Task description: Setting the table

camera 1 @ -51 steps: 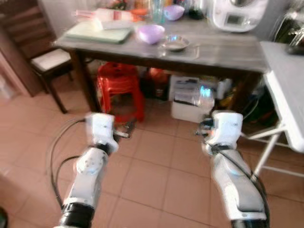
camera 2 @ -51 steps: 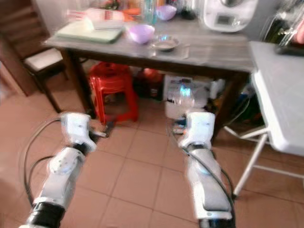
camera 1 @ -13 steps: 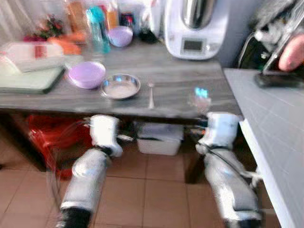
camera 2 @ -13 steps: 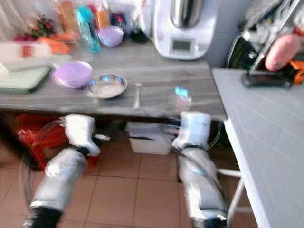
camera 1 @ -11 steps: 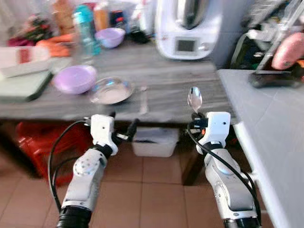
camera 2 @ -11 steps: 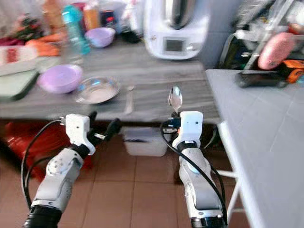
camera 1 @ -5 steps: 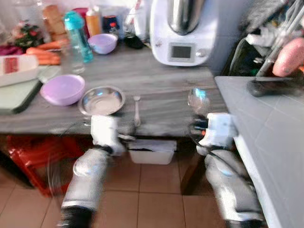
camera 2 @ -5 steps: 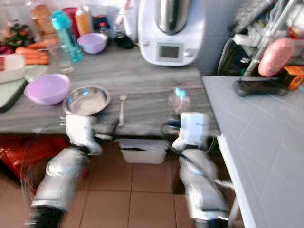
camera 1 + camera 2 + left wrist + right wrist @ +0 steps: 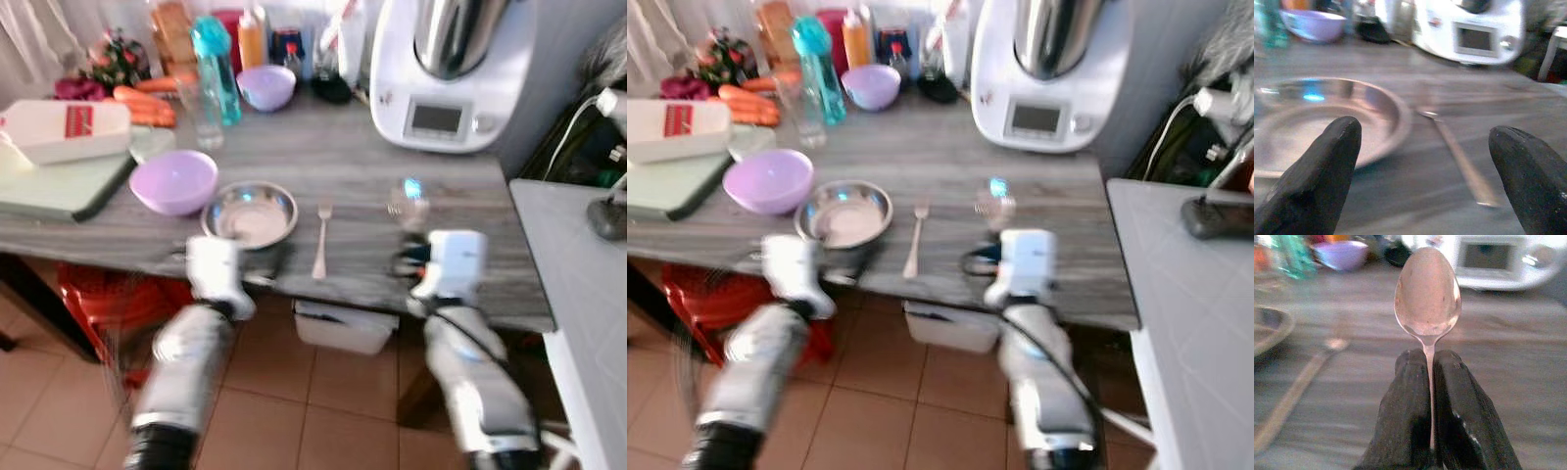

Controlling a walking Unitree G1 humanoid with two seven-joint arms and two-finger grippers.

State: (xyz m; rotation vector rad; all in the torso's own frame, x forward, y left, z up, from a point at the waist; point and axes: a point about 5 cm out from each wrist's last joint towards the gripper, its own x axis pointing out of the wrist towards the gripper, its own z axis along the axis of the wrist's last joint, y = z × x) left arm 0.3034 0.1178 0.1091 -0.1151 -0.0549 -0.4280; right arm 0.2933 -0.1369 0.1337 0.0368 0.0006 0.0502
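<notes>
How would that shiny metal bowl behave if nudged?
The steel bowl looks thin and shallow, so probably light. On the smooth wooden table it would likely slide rather than tip. It might knock the fork lying beside it.

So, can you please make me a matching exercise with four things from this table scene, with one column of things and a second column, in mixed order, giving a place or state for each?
Things:
1. spoon
2. fork
3. steel bowl
4. left end effector

Places or states:
A. open, holding nothing
B. lying flat on the table, right of the steel bowl
C. held upright in the shut right end effector
D. on the table, beside the purple bowl

Pairs: 1-C, 2-B, 3-D, 4-A
</notes>
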